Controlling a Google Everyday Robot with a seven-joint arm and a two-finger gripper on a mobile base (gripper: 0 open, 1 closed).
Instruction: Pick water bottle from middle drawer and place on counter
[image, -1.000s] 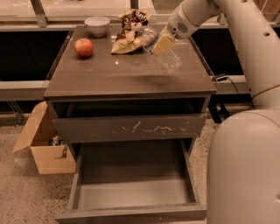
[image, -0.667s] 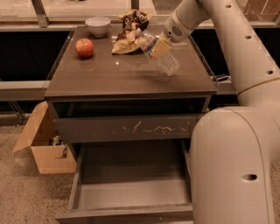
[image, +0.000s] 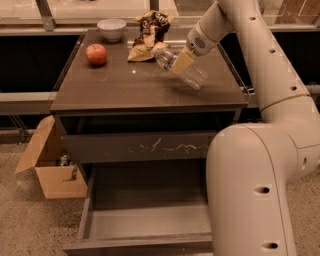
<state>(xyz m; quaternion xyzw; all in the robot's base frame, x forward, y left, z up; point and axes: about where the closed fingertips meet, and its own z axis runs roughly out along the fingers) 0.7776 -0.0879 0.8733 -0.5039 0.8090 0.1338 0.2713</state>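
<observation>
The water bottle (image: 192, 76), clear plastic with a white cap, is tilted just above the right part of the counter (image: 125, 85), cap end up and to the left. My gripper (image: 182, 62) is opening at its middle, with one tan finger pad (image: 183, 60) across it. I cannot tell whether the bottle's lower end touches the counter. The middle drawer (image: 150, 220) is pulled out low in the view, and its grey floor is bare. My arm hides its right side.
A red apple (image: 96, 53), a white bowl (image: 111, 28) and a crumpled snack bag (image: 150, 32) sit at the back of the counter. The shut drawer front with pale scratches (image: 150, 147) is above the open drawer. A cardboard box (image: 50, 167) stands on the floor at left.
The gripper with the bottle has come down slightly toward the counter. The arm's lower body has swung further into the right foreground.
</observation>
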